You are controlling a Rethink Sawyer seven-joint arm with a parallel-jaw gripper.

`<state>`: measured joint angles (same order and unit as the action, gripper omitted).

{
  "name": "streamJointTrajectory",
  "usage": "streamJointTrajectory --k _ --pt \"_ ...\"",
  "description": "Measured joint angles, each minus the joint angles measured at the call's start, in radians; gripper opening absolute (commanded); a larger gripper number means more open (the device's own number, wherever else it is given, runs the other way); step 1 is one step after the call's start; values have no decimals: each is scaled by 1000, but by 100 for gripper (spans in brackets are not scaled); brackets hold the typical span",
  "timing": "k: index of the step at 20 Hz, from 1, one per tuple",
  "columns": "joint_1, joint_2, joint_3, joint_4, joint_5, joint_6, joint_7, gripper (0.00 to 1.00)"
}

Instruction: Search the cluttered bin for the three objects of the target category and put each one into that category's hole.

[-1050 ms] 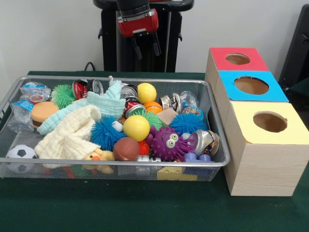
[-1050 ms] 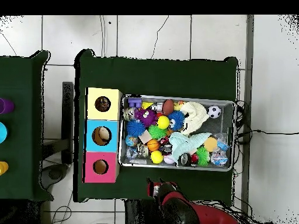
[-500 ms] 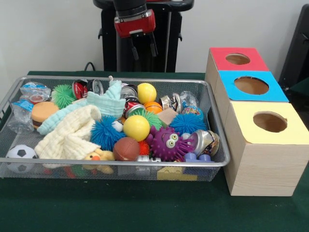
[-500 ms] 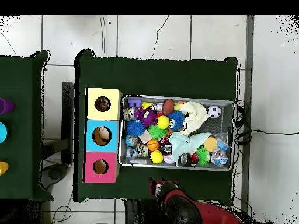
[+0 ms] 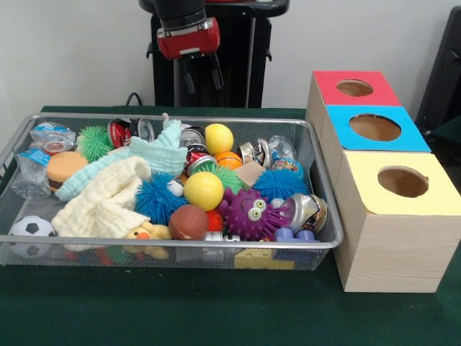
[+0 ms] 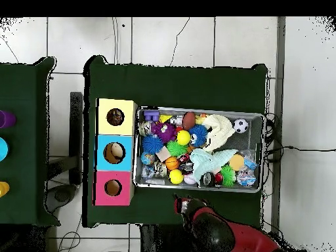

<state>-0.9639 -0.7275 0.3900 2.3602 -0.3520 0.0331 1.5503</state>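
A wire mesh bin (image 5: pixel 173 117) holds a jumble of toys: two yellow balls (image 5: pixel 204 189), a purple spiky ball with eyes (image 5: pixel 250 213), blue spiky balls (image 5: pixel 156 197), a green spiky ball (image 5: pixel 95 141), a brown football (image 5: pixel 189 221), a soccer ball (image 5: pixel 30 229), crushed cans (image 5: pixel 306 210) and cloths (image 5: pixel 104 198). Beside it stand three boxes with holes in their tops: red (image 5: pixel 354 88), blue (image 5: pixel 374 127) and yellow (image 5: pixel 403 182). My gripper (image 5: pixel 202 78) hangs high behind the bin's back rim, open and empty. From overhead the gripper (image 6: pixel 180 205) lies just outside the bin (image 6: pixel 199 110).
The boxes sit in a row against the bin's side, shown from overhead as yellow (image 6: pixel 115 117), blue (image 6: pixel 113 153) and red (image 6: pixel 113 188). A second green table (image 6: pixel 23 144) with small coloured objects stands apart. Green cloth covers the table around the bin.
My gripper has slid leftward in the front view along the bin's back edge, staying raised, open and empty. Nothing in the bin has moved.
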Motion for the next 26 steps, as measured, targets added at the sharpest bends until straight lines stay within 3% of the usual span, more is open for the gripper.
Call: streamJointTrajectory --k 26 --pt "-43 23 26 -126 4 66 0 100"
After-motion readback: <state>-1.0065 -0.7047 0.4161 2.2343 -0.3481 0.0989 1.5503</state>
